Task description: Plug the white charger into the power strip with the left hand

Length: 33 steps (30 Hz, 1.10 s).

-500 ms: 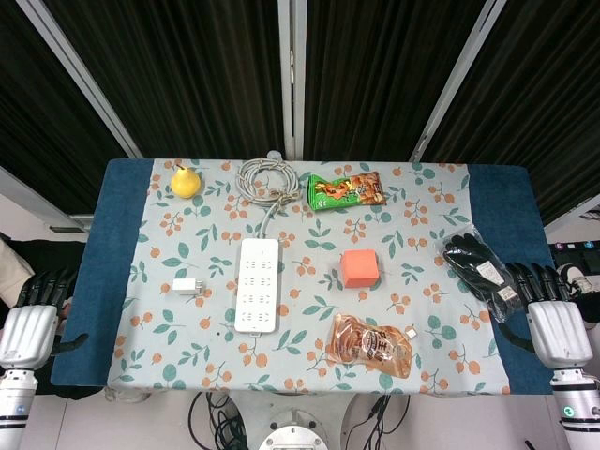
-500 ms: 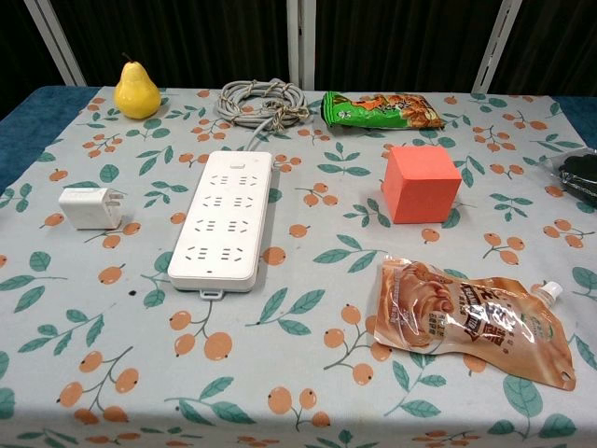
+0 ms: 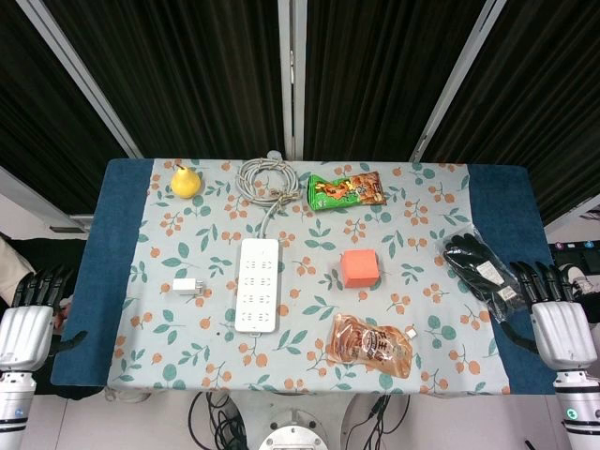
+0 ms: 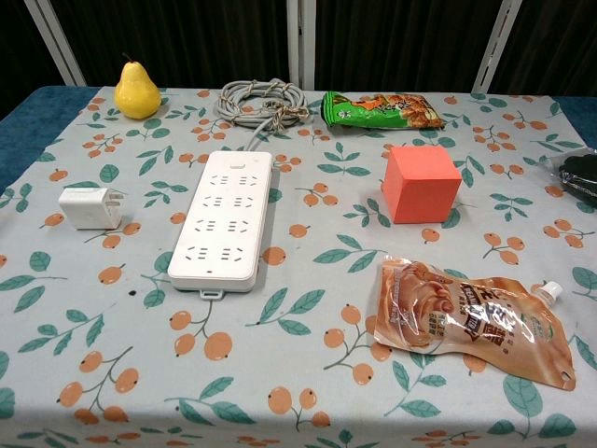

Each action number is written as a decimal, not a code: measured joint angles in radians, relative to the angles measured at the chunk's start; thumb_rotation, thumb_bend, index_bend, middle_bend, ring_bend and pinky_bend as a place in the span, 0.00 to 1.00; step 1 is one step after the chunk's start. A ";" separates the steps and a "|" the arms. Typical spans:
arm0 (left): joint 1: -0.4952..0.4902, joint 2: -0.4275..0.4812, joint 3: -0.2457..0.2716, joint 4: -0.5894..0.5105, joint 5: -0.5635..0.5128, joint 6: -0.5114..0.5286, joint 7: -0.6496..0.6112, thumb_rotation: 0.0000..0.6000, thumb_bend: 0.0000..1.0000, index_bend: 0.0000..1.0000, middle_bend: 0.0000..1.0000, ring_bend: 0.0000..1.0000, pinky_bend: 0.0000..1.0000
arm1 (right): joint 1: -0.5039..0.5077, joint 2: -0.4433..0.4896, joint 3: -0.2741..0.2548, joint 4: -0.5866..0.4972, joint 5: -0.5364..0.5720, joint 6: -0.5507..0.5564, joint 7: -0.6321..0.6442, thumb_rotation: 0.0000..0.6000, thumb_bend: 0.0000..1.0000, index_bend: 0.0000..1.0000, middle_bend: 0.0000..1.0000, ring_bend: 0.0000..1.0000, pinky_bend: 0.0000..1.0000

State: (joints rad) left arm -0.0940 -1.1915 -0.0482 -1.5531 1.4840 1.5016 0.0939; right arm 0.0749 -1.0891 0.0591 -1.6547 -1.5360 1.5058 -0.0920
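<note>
Dark curtains behind, floral cloth over the bench (image 3: 112,281). White charger (image 4: 90,207) lies on its side just left of the power strip (image 4: 223,217), apart from it, prongs facing the strip. I judge it light, rigid, smooth plastic (likely to skid on cloth), best pinched across its flat sides, prongs left free. Left hand (image 3: 26,323) waits off the bench's left edge, fingers extended and holding nothing; right hand (image 3: 560,322) likewise at the right edge, beside the black gloves (image 3: 480,265). Against the earlier frame, both hands are about where they were in the head view; charger, strip, pear (image 4: 136,91) and orange cube (image 4: 421,183) are unmoved.
</note>
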 measured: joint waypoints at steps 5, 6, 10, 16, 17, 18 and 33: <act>-0.027 -0.027 -0.014 0.023 0.011 -0.015 -0.020 1.00 0.00 0.08 0.03 0.00 0.00 | -0.014 0.008 0.002 0.003 -0.011 0.033 0.012 1.00 0.15 0.00 0.10 0.00 0.01; -0.035 -0.032 -0.017 0.029 0.012 -0.025 -0.023 1.00 0.00 0.08 0.03 0.00 0.00 | -0.015 0.010 0.003 0.002 -0.014 0.038 0.013 1.00 0.15 0.00 0.10 0.00 0.01; -0.086 -0.067 -0.035 0.068 0.012 -0.083 -0.054 1.00 0.00 0.08 0.03 0.00 0.00 | -0.017 0.018 0.010 -0.001 -0.022 0.052 0.015 1.00 0.15 0.00 0.10 0.00 0.01; -0.189 -0.139 -0.067 0.165 -0.013 -0.229 -0.101 1.00 0.00 0.08 0.03 0.00 0.00 | -0.010 0.020 0.014 -0.010 -0.029 0.048 0.006 1.00 0.15 0.00 0.10 0.00 0.01; -0.207 -0.154 -0.073 0.185 -0.021 -0.253 -0.105 1.00 0.00 0.08 0.03 0.00 0.00 | -0.008 0.020 0.014 -0.013 -0.029 0.046 0.003 1.00 0.15 0.00 0.10 0.00 0.01; -0.225 -0.170 -0.079 0.205 -0.030 -0.275 -0.109 1.00 0.00 0.08 0.04 0.00 0.00 | -0.007 0.021 0.014 -0.016 -0.030 0.045 0.000 1.00 0.15 0.00 0.10 0.00 0.01; -0.388 -0.351 -0.130 0.382 -0.105 -0.419 -0.120 1.00 0.00 0.08 0.03 0.00 0.00 | -0.007 0.022 0.016 -0.033 -0.010 0.032 -0.022 1.00 0.15 0.00 0.10 0.00 0.01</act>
State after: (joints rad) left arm -0.4818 -1.5429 -0.1785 -1.1709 1.3793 1.0829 -0.0263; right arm 0.0684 -1.0666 0.0751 -1.6874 -1.5464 1.5380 -0.1143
